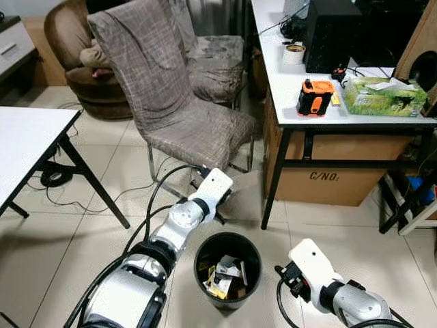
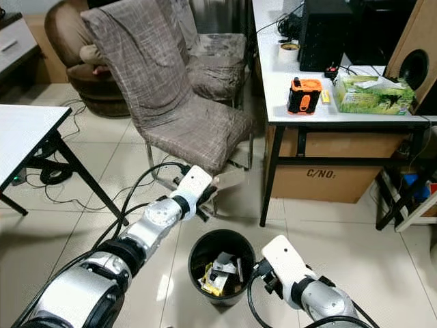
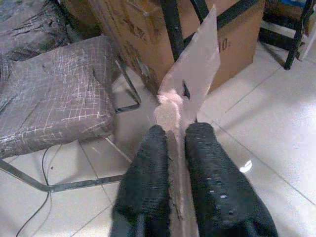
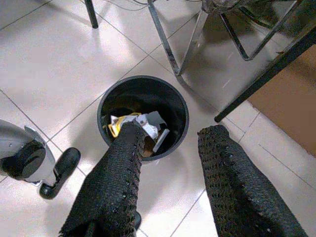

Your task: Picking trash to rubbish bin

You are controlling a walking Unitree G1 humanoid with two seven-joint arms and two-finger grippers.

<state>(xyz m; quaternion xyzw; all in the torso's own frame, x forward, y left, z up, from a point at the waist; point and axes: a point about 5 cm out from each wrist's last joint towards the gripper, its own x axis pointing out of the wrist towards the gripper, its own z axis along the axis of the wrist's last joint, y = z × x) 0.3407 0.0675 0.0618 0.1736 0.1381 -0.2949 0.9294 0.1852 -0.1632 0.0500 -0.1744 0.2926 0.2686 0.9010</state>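
The left hand (image 3: 170, 140) is clenched on a cardboard scrap (image 3: 190, 81) just beyond the rubbish bin (image 1: 227, 244); the right hand (image 4: 173, 148), fingers spread and holding nothing, hovers beside the bin.

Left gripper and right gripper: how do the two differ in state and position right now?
The left gripper is shut on a thin pinkish scrap of cardboard; the right gripper is open and holds nothing. The left gripper is out beyond the round black rubbish bin, near the grey fabric chair; the right gripper hangs beside the bin. Both have two long black fingers.
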